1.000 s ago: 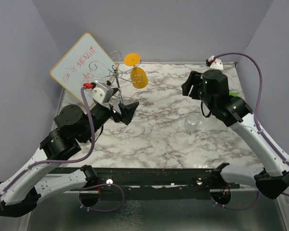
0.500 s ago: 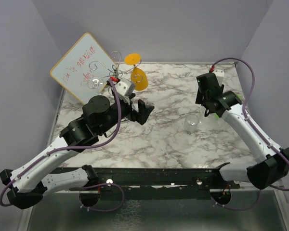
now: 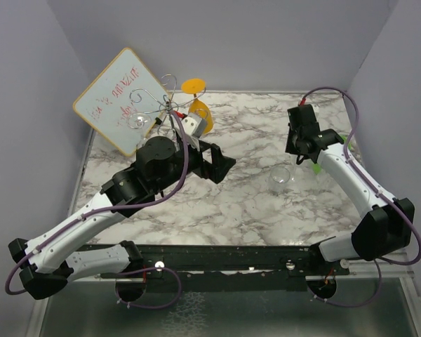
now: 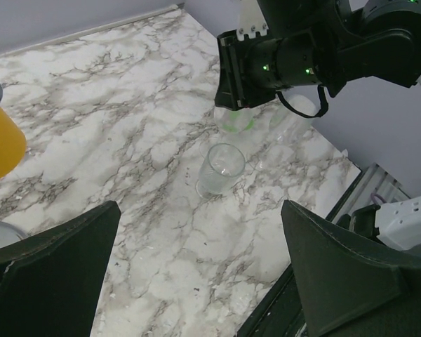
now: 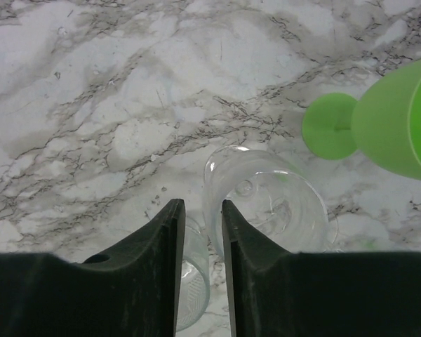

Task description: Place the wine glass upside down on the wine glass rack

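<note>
1. The right gripper hangs above the marble table. Its jaws are narrowed to a slim gap and grip nothing.
2. The clear wine glass stands rim up just at its 3 o'clock.
3. The green wine glass stands upright at the clear one's 2 o'clock.
4. The left gripper is spread wide and empty.
5. The wine glass rack stands at the table's 11 o'clock, well apart from both glasses.

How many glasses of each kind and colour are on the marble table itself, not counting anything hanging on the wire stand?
Green wine glass: 1
Clear wine glass: 1
Clear tumbler: 1
Total: 3
</note>
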